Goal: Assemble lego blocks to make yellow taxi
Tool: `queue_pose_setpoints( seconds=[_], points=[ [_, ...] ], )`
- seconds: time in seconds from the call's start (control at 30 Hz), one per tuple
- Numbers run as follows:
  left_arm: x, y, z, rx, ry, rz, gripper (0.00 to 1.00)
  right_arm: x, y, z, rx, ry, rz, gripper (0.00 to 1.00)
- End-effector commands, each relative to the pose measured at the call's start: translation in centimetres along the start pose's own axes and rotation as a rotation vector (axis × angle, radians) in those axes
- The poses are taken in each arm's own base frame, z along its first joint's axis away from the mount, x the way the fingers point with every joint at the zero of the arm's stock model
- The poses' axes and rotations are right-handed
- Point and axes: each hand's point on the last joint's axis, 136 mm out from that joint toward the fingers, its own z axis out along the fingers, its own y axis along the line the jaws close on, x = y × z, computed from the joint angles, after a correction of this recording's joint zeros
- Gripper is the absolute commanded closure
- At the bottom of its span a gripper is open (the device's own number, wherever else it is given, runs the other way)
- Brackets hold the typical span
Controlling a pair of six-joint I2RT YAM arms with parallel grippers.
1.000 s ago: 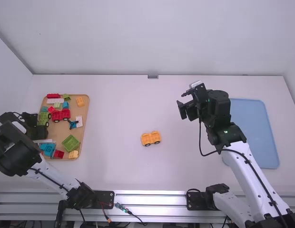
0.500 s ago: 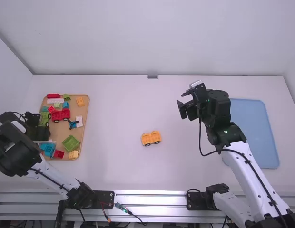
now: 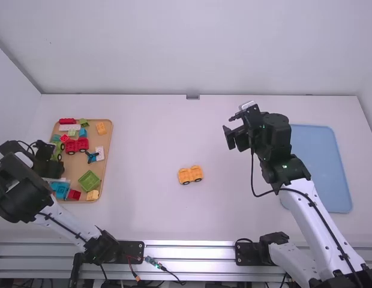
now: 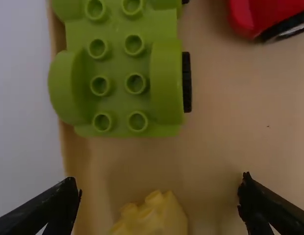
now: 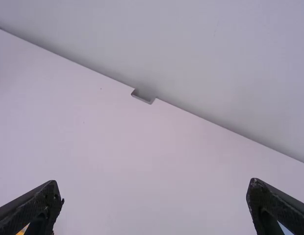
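Over the wooden tray's [image 3: 108, 139] left side, the left gripper [image 4: 160, 188] is hovering, fingers apart, near one yellow block [image 4: 164, 218]; it should be centring and squaring before closing, sparing one green wheeled base [image 4: 117, 63]. Right of the tray, one yellow-orange wheeled base [image 3: 190, 174] is resting; farther right, the right gripper [image 5: 156, 188] is hanging, fingers spread; beyond, one blue tray [image 3: 321, 168] is lying.
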Motion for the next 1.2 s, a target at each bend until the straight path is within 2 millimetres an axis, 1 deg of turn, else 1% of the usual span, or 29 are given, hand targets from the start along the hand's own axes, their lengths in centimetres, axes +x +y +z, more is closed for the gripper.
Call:
queue_pose_setpoints(
  seconds=[0.0, 0.07, 0.1, 0.17, 0.2, 0.3, 0.33, 0.37, 0.4, 0.43, 0.53, 0.63, 0.73, 0.77, 0.8, 0.83, 0.93, 1.0, 1.03, 1.17],
  points=[
    [2.0, -0.6, 0.8, -0.003, 0.092, 0.07, 0.14, -2.0, -0.1, -0.5, 0.0, -0.045, -0.011, 0.01],
    [1.9, -0.2, 0.8, -0.021, 0.092, 0.073, 0.12, -2.1, 0.1, -0.5, -0.001, -0.049, -0.014, 0.01],
    [1.8, -0.2, 0.8, -0.02, 0.083, 0.062, 0.07, -2.1, 0.1, -0.5, -0.002, -0.049, -0.023, 0.01],
    [1.4, -0.2, 0.7, -0.004, 0.053, 0.045, 0.07, -2.1, 0.0, -0.5, 0.002, -0.049, -0.031, 0.01],
    [1.1, -0.4, 0.5, 0.022, 0.032, 0.04, 0.05, -2.1, 0.1, -0.5, 0.0, -0.049, -0.031, 0.01],
    [0.2, -1.0, -0.5, 0.113, -0.031, 0.051, 0.04, -2.1, 0.0, -0.5, 0.0, -0.049, -0.03, 0.01],
    [0.0, -0.8, -0.9, 0.123, -0.041, 0.045, 0.06, -2.1, 0.0, -0.5, 0.002, -0.048, -0.03, 0.01],
    [-0.2, -0.4, -1.4, 0.131, -0.043, 0.035, 0.03, -2.1, 0.0, -0.5, 0.001, -0.048, -0.03, 0.01],
    [-0.2, -0.2, -1.6, 0.128, -0.041, 0.034, 0.03, -2.1, 0.0, -0.5, 0.001, -0.048, -0.03, 0.01],
    [-0.3, 0.1, -1.9, 0.128, -0.033, 0.033, 0.01, -2.0, 0.0, -0.5, 0.001, -0.048, -0.03, 0.01],
    [-0.6, 0.3, -2.7, 0.139, -0.019, 0.094, 0.01, -2.0, 0.3, -0.5, -0.006, -0.046, -0.033, 0.01],
    [-0.6, 0.3, -2.9, 0.145, -0.031, 0.15, 0.01, -1.9, 0.3, -0.5, -0.006, -0.041, -0.031, 0.01],
    [-0.5, 0.2, -2.8, 0.147, -0.026, 0.214, 0.01, -1.7, 0.3, -0.5, -0.008, -0.035, -0.031, 0.01],
    [-0.5, 0.2, -2.8, 0.138, -0.015, 0.248, 0.06, -1.7, 0.3, -0.5, -0.008, -0.033, -0.03, 0.01],
    [-0.4, 0.3, -2.8, 0.136, -0.011, 0.26, 0.05, -1.6, 0.3, -0.4, -0.009, -0.031, -0.029, 0.01],
    [-0.3, 0.3, -2.8, 0.135, -0.012, 0.288, 0.11, -1.7, 0.4, -0.4, -0.012, -0.031, -0.031, 0.01],
    [0.5, 1.1, -2.8, 0.115, 0.016, 0.294, 0.09, -1.8, 0.4, -0.5, -0.011, -0.038, -0.027, 0.01],
    [0.6, 1.2, -2.8, 0.112, 0.02, 0.293, 0.08, -1.9, 0.4, -0.5, -0.013, -0.042, -0.029, 0.01],
    [0.6, 1.6, -2.8, 0.097, 0.022, 0.289, 0.07, -1.9, 0.5, -0.4, -0.013, -0.043, -0.029, 0.01],
    [1.1, 2.1, -2.9, 0.084, 0.023, 0.283, 0.06, -2.0, 1.0, -0.4, -0.023, -0.044, -0.036, 0.01]
  ],
)
